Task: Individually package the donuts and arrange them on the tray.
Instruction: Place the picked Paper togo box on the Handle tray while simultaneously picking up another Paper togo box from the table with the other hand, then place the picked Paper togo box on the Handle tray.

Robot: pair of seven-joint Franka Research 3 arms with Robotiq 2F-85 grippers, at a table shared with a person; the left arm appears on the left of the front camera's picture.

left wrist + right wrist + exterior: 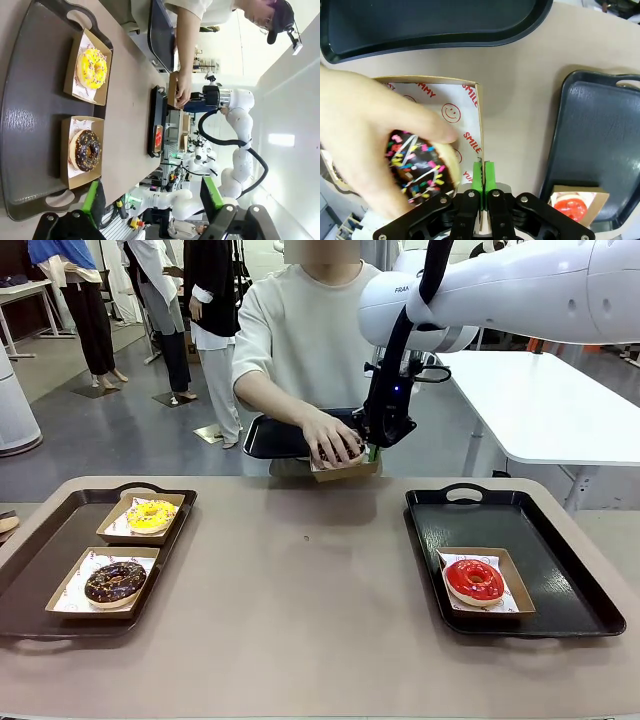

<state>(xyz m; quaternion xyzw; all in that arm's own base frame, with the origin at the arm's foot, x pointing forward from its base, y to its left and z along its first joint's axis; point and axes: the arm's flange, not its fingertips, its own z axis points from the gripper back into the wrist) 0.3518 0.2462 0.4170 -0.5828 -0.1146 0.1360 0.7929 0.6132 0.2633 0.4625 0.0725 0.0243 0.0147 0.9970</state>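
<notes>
Right wrist view: we are pinching the box wall with jaws clamped; the hand pressing its donut risks tearing it free.

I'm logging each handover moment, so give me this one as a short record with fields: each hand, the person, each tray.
right hand: shut on the wall of a cardboard box
left hand: open, holding nothing, off to the side of the left tray
person's hand: placing a sprinkled chocolate donut in that box
left tray: yellow donut and chocolate donut, each boxed
right tray: boxed red donut
</notes>
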